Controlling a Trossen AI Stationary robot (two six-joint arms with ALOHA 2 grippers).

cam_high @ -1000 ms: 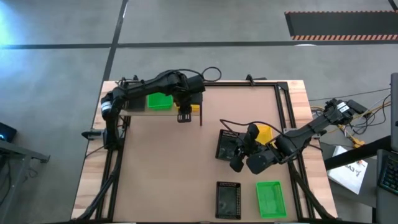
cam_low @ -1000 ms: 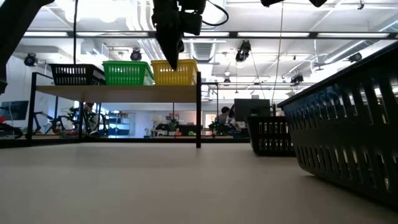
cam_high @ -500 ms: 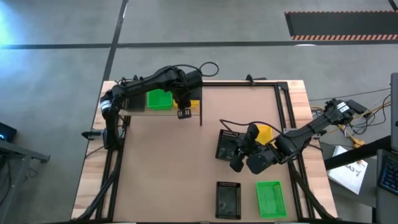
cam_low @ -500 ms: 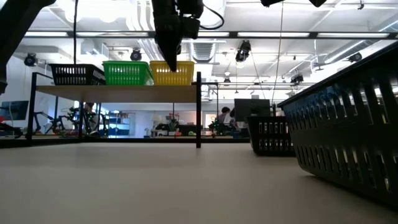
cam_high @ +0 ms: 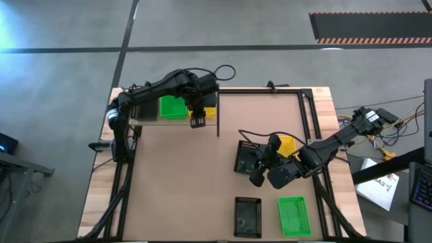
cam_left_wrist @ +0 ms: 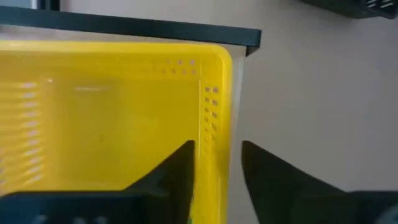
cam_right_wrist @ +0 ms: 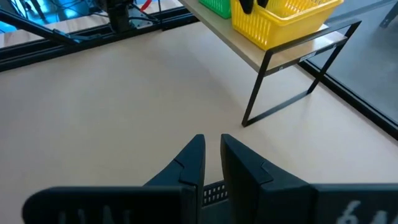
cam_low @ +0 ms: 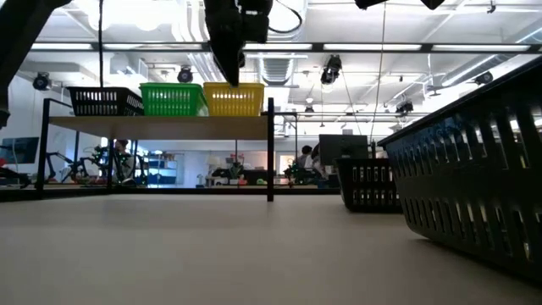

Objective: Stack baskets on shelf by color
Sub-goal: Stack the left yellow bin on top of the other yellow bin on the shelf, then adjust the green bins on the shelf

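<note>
The shelf [cam_low: 161,125] stands at the far left corner of the worktop [cam_high: 182,182], raised on thin black legs; on it, seen from table height, a black basket [cam_low: 105,102], a green basket [cam_low: 173,99] and a yellow basket [cam_low: 235,99] sit side by side in a row, the yellow one at the shelf's inner end next to the corner post; the left gripper [cam_high: 197,121] hangs over that yellow basket [cam_left_wrist: 112,118], its fingers [cam_left_wrist: 180,168] apart and straddling the basket's side wall, one inside the rim and one outside, with a gap showing on both sides, so it is open and gripping nothing; the right gripper [cam_right_wrist: 211,155] is high over the right half of the worktop, its fingers narrowly parted with nothing between them, and whether to call it open or closed I cannot tell; just beside that arm lie another black basket [cam_high: 247,159] and, partly hidden under the arm, another yellow basket [cam_high: 286,144]; toward the near edge a third black basket [cam_high: 248,217] and a second green basket [cam_high: 293,216] rest side by side, apart from each other.
</note>
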